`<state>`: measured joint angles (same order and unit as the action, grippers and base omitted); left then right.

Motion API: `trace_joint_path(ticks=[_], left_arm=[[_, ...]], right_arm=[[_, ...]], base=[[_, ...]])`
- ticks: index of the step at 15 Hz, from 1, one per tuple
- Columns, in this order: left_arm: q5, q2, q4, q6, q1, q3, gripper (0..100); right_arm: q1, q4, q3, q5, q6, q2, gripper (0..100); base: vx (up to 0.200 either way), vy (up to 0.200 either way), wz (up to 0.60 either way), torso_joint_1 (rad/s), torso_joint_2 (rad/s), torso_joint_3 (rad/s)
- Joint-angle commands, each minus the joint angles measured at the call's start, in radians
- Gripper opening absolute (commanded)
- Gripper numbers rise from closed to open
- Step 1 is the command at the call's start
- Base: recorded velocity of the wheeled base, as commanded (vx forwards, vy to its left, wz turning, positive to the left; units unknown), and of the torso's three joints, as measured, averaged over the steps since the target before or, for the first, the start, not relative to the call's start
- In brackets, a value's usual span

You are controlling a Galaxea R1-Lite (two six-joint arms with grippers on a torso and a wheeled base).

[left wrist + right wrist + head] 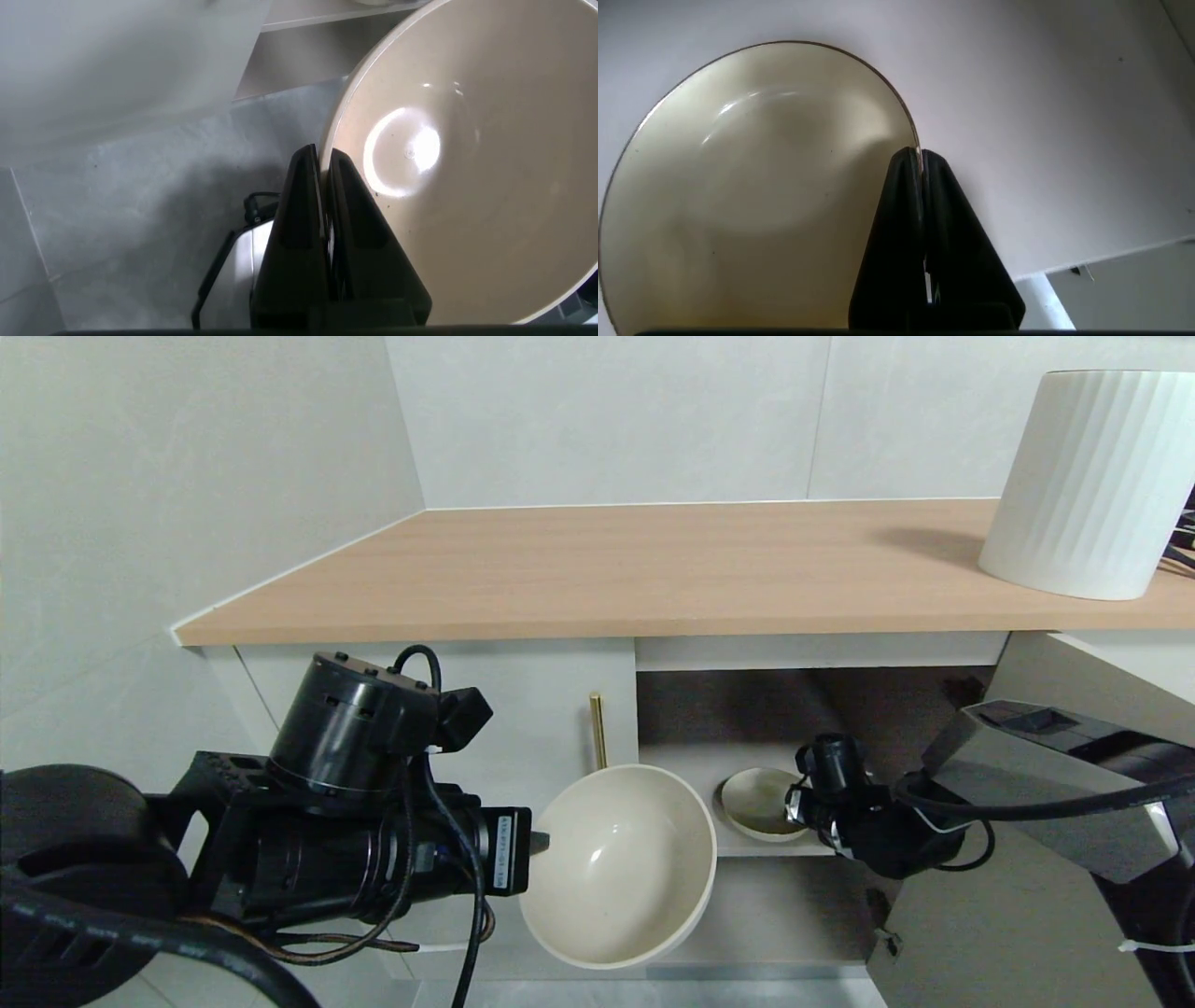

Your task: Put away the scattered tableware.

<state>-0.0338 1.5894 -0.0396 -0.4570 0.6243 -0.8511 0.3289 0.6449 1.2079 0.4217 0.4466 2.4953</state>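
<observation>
My left gripper [540,843] is shut on the rim of a large cream bowl [621,863], holding it tilted in front of the open cabinet; in the left wrist view the fingers [322,177] pinch the bowl [467,140] at its edge. Inside the cabinet, on the white shelf [691,765], my right gripper [794,803] is shut on the rim of a small cream plate [761,800]. The right wrist view shows the plate [757,177] resting on the shelf with the fingers [918,173] clamped on its edge.
A wooden countertop [653,569] runs above the cabinet, with a white ribbed container [1092,476] at its right end. The closed left cabinet door carries a gold handle [597,728]. The open right door [1074,672] stands at the right. A lower shelf [766,915] lies beneath.
</observation>
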Motion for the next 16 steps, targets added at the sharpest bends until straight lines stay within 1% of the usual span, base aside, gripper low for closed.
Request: trace_joint_path(ticks=[1,5,6,10,13,14,15,16], left_arm=[[0.0,0.001,0.0,0.0,0.0,0.0,0],[0.0,0.001,0.0,0.0,0.0,0.0,0],[0.0,0.001,0.0,0.0,0.0,0.0,0],[0.0,0.001,0.0,0.0,0.0,0.0,0],[0.002,0.011,0.0,0.001,0.002,0.0,0],[0.002,0.02,0.0,0.001,0.008,0.0,0],[0.002,0.032,0.003,0.001,0.022,0.003,0],[0.008,0.044,0.017,0.003,0.034,0.001,0]], right_arm=[[0.001,0.001,0.012,0.002,0.0,0.008,0],[-0.001,0.001,0.024,0.003,0.006,0.008,0],[-0.002,0.001,0.024,0.005,0.007,0.008,100],[-0.005,0.001,0.029,0.005,0.021,-0.003,100],[-0.005,-0.007,0.009,0.005,0.032,-0.046,100],[-0.002,-0.011,-0.048,-0.008,0.032,-0.107,100],[0.016,-0.073,-0.114,-0.06,0.032,-0.214,100],[0.038,-0.137,-0.137,-0.095,0.035,-0.299,100]], base=[[0.0,0.0,0.0,0.0,0.0,0.0],[0.0,0.0,0.0,0.0,0.0,0.0],[0.0,0.0,0.0,0.0,0.0,0.0],[0.0,0.0,0.0,0.0,0.0,0.0],[0.0,0.0,0.0,0.0,0.0,0.0],[0.0,0.0,0.0,0.0,0.0,0.0],[0.0,0.0,0.0,0.0,0.0,0.0],[0.0,0.0,0.0,0.0,0.0,0.0]])
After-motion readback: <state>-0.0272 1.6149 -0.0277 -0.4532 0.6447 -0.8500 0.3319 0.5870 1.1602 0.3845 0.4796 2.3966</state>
